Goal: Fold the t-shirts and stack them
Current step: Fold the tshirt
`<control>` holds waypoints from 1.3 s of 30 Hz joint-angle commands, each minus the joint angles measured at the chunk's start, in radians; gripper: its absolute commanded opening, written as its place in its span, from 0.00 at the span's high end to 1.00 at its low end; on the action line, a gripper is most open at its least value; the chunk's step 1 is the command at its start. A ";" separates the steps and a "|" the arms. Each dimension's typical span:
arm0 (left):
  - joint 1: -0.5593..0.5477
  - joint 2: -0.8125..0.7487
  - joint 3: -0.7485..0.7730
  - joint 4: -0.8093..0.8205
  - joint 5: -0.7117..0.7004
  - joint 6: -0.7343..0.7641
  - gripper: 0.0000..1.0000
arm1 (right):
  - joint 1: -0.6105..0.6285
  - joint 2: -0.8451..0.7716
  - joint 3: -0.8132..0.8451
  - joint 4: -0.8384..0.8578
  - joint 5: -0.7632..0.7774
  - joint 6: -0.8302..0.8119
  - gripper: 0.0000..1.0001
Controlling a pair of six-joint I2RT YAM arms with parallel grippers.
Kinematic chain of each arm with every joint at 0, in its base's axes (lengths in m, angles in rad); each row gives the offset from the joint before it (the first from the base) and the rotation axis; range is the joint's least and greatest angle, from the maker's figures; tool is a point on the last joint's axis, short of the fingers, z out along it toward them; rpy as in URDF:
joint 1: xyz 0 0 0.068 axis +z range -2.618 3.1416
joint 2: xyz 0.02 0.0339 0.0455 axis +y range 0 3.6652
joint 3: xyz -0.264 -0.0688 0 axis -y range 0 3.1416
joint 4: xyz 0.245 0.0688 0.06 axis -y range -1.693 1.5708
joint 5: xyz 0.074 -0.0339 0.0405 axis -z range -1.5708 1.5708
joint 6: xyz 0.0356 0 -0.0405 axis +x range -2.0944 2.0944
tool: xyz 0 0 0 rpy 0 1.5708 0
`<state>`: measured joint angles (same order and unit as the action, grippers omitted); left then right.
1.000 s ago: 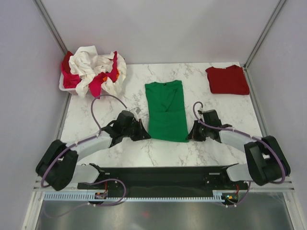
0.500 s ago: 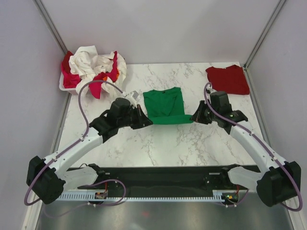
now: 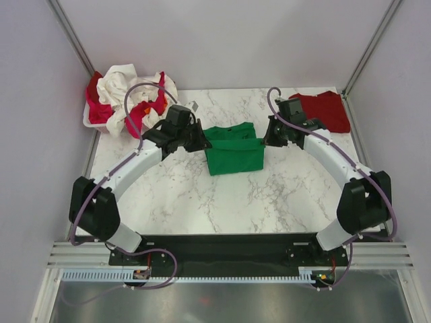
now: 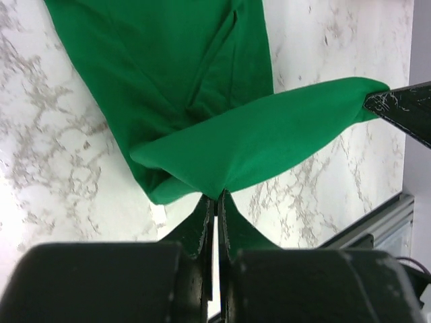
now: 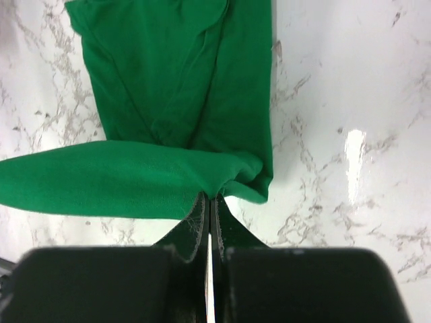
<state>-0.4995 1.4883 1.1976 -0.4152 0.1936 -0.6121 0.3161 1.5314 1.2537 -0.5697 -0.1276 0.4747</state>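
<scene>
Green t-shirt (image 3: 234, 153) edge clamped in left fingers (image 4: 200, 225) and right fingers (image 5: 196, 225), held above its body

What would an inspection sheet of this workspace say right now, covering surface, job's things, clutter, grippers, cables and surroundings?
Surface: white marbled table, flat, no spills seen.
Job's things: green t-shirt mid-table, half folded, its near edge held up over the rest. Dark red t-shirt folded flat at the far right corner. Cream-white shirt and pinkish red shirt heaped unfolded at far left.
Clutter: white basket under that heap.
Grippers: left gripper and right gripper each shut on the green t-shirt's raised edge.
Cables: purple cables loop off both arms, clear of the shirt being folded.
Surroundings: plain grey walls, metal frame posts.
</scene>
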 commanded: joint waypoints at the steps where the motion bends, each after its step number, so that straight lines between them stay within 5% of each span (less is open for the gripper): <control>1: 0.039 0.062 0.106 -0.008 0.017 0.077 0.98 | -0.018 0.099 0.122 -0.002 0.046 -0.027 1.00; 8: 0.131 0.353 0.356 -0.042 0.069 0.106 0.98 | -0.068 0.412 0.409 -0.019 -0.004 -0.008 0.98; 10: 0.157 0.427 0.443 -0.059 0.082 0.109 0.90 | -0.081 0.557 0.568 -0.065 -0.021 -0.008 0.78; 11: 0.164 0.466 0.480 -0.074 0.093 0.113 0.84 | -0.089 0.606 0.628 -0.084 -0.030 -0.005 0.43; 12: 0.180 0.546 0.523 -0.098 0.093 0.114 0.78 | -0.100 0.689 0.729 -0.093 -0.044 -0.005 0.28; 14: 0.194 0.613 0.644 -0.140 0.116 0.113 0.18 | -0.112 0.766 0.809 -0.125 -0.023 -0.010 0.08; 15: 0.202 0.666 0.681 -0.152 0.130 0.120 0.00 | -0.117 0.773 0.854 -0.140 -0.012 -0.011 0.07; 18: 0.203 0.704 0.841 -0.267 0.122 0.126 0.00 | -0.132 0.727 0.796 -0.133 0.028 -0.034 0.04; 27: 0.184 0.431 0.654 -0.275 0.098 0.189 0.00 | -0.160 0.449 0.244 0.198 -0.217 -0.008 0.03; 39: 0.121 -0.153 -0.011 -0.229 0.023 0.232 0.00 | -0.161 0.656 0.352 0.269 -0.288 0.001 0.04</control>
<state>-0.3843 1.4441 1.3235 -0.6476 0.2596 -0.4362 0.1547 2.1319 1.5345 -0.3485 -0.4114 0.4808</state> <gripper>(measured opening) 0.995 0.958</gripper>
